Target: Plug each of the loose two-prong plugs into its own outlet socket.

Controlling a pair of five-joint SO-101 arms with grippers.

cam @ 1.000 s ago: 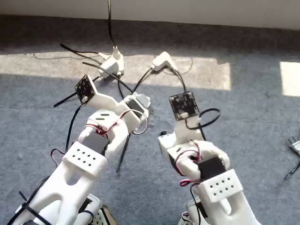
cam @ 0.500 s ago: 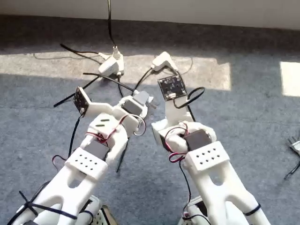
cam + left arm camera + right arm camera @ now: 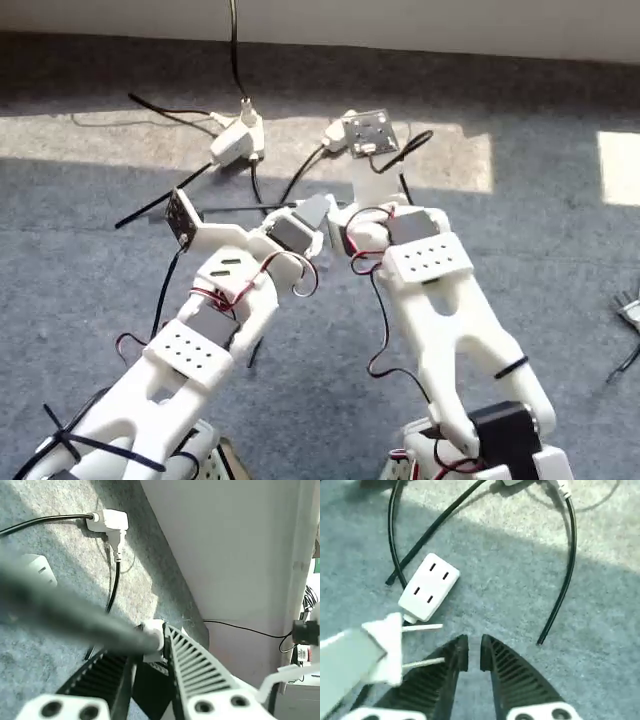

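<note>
Plug in left gripper — outlet near

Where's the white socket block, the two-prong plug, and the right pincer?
socket block [image 3: 429, 587], right wrist view, on its slotted top face.
two-prong plug [image 3: 390, 650], right wrist view, on its white body behind the prongs.
right pincer [image 3: 474, 647], right wrist view, midway between its fingertips.

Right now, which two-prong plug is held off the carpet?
The plug in the left tool, prongs in the air; the other loose plug lies on the carpet.
</note>
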